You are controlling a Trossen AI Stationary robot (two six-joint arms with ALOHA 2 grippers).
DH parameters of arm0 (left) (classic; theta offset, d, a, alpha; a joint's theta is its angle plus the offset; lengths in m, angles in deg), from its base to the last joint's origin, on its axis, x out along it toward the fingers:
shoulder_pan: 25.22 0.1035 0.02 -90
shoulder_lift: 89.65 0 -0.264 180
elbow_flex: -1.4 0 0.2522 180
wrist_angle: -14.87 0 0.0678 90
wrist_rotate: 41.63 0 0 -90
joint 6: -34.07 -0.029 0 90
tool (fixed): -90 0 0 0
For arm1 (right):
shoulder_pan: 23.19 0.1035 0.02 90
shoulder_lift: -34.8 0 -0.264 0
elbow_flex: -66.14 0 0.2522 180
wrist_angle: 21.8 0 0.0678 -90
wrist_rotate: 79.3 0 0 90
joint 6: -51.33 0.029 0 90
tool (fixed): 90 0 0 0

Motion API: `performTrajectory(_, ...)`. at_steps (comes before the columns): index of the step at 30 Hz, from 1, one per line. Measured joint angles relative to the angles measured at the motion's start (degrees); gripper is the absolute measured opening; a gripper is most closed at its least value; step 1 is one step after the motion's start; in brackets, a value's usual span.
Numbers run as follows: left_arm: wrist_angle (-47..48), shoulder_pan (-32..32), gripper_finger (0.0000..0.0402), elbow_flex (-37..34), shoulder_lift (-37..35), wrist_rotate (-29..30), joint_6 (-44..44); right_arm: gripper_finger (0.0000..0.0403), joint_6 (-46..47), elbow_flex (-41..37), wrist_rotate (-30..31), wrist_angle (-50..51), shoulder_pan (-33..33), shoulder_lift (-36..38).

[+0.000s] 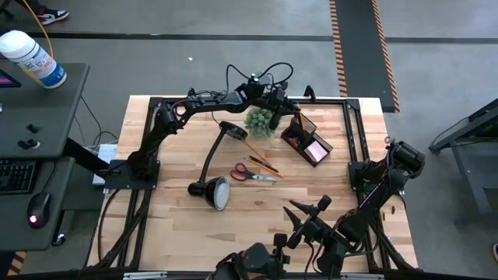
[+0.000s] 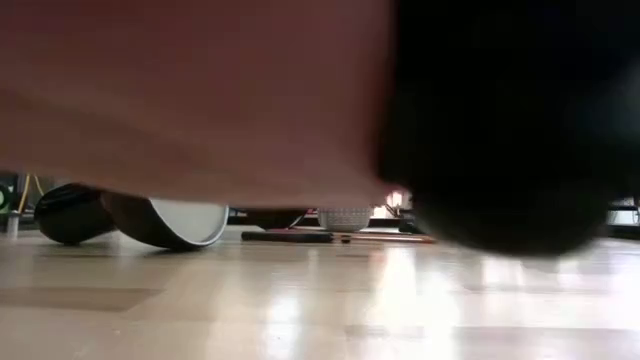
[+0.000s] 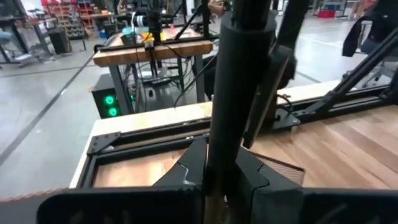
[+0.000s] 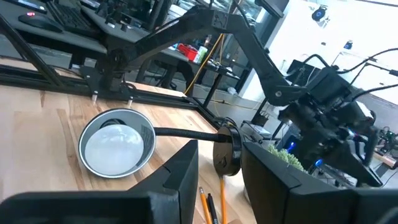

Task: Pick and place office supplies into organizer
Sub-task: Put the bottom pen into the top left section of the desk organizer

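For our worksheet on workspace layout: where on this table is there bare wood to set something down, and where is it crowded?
Bare wood lies between the lamp head and the table's near edge, and right of the scissors toward the right gripper. It is crowded at the far middle, where the left gripper, plant, organizer and pencils cluster.

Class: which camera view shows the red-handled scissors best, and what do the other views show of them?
The high view: the scissors lie whole and unobstructed on the table. The low view shows perhaps a dark sliver; both wrist views miss them.
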Motion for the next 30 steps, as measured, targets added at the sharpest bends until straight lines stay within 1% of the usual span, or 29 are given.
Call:
performTrajectory(4,3.2,0.1,0.0013,3.4,2.2,0.1,-0.8,0.0112,0.1,-0.1,-0.1,-0.2,0.0,0.0)
performTrajectory(8,2.6,0.5,0.0013,4.6,2.9,-0.2,-1.2,0.0112,0.0,0.0,-0.1,-0.1,0.0,0.0)
performTrajectory(19,2.9,0.5,0.0016,10.6,8.8,-0.6,0.1,0.0112,0.1,0.0,-0.1,0.2,0.0,0.0)
performTrajectory(23,2.2,0.5,0.0016,11.2,9.3,1.1,0.1,0.0112,0.1,0.0,-0.1,0.1,0.0,0.0)
performTrajectory(30,2.4,0.5,0.0016,11.2,9.5,2.2,1.0,0.0112,0.2,0.0,0.1,-0.1,0.0,0.0)
